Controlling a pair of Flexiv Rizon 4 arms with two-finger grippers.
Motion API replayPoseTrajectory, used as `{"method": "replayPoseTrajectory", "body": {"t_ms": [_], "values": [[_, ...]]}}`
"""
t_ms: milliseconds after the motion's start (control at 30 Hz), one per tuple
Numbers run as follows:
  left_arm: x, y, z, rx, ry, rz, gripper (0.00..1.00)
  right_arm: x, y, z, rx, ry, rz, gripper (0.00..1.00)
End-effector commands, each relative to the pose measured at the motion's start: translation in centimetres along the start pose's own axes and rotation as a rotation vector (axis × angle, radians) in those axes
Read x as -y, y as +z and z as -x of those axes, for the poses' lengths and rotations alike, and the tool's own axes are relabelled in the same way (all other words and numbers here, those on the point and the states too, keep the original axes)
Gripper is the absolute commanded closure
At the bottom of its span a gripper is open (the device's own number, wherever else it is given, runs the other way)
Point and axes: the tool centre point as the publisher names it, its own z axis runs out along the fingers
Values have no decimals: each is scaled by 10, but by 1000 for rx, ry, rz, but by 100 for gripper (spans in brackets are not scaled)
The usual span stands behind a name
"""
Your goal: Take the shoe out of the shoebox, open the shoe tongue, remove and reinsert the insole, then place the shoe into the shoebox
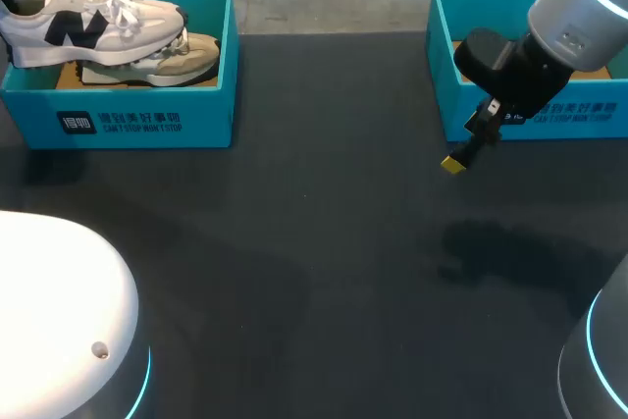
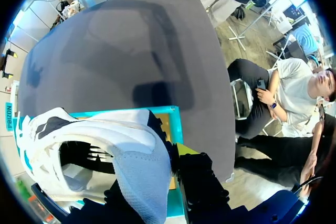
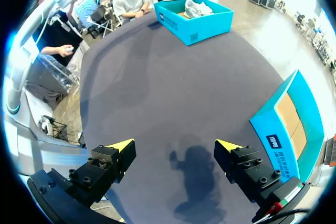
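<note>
Head view: a teal shoebox (image 1: 147,120) stands on the dark table (image 1: 294,272) at about 10 o'clock, and a second teal box (image 1: 439,46) at about 2 o'clock. The white shoe (image 1: 93,22), marked with a dark side emblem, is seen raised over the shoebox, its heel toward 9 o'clock and its toe toward 3 o'clock, above a beige shoe (image 1: 186,58) lying inside the box. In the left wrist view the left gripper (image 2: 168,182) is shown clamped on the white shoe's heel end. The grey heel fabric is pinched between the two black fingers, and the shoe's opening is turned toward the camera, with the shoebox's teal rim just beneath it. The right gripper (image 1: 453,164) is held above bare table at about 3 o'clock, near the second teal box's front wall but apart from it. In the right wrist view its yellow-tipped fingers (image 3: 121,145) are spread wide with nothing between them — only its own shadow is cast on the table below, the second teal box lying beside it and the shoebox far ahead.
</note>
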Motion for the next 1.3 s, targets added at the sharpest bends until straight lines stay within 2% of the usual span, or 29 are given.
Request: {"method": "replayPoseTrajectory", "body": {"t_ms": [33, 833, 1067, 1300], "values": [[0, -2, 0, 1, 2, -2, 100, 0, 1, 0, -1, 1, -2, 0], [0, -2, 0, 1, 2, -2, 100, 0, 1, 0, -1, 1, -2, 0], [23, -3, -1, 11, -30, -14, 100, 0, 1, 0, -1, 1, -2, 0], [49, -3, 8, 49, -49, -38, 100, 0, 1, 0, -1, 1, -2, 0]]}}
